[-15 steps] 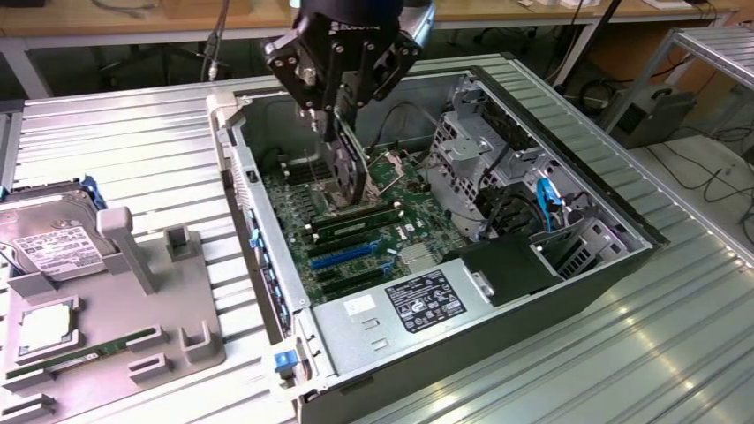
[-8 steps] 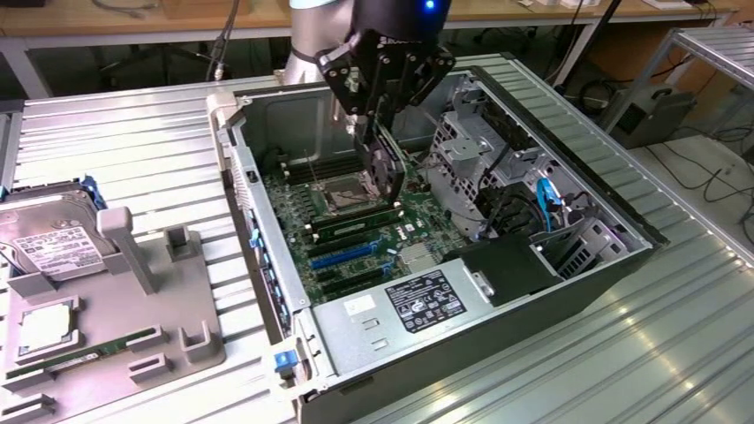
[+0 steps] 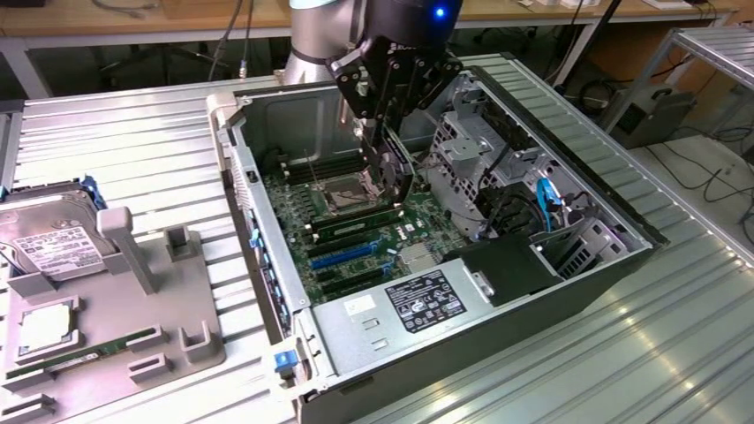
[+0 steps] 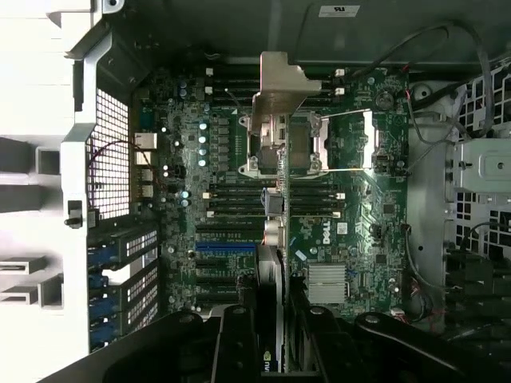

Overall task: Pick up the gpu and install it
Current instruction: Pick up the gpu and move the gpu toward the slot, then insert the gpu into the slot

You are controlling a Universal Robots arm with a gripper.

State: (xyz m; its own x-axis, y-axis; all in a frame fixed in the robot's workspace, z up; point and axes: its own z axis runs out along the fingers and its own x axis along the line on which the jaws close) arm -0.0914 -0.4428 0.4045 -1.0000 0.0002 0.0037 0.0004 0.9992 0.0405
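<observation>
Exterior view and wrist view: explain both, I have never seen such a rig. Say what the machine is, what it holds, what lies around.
The machine is a robot arm; its end effector is the clamp at its tip. The exterior view is from a camera off the arm; the wrist view looks down past the clamp. Both show an open computer case on a metal table, motherboard exposed. The end effector is shut on the gpu, a thin card held edge-down over the motherboard. At the exterior view's left, a grey holder carries a hard drive.
</observation>
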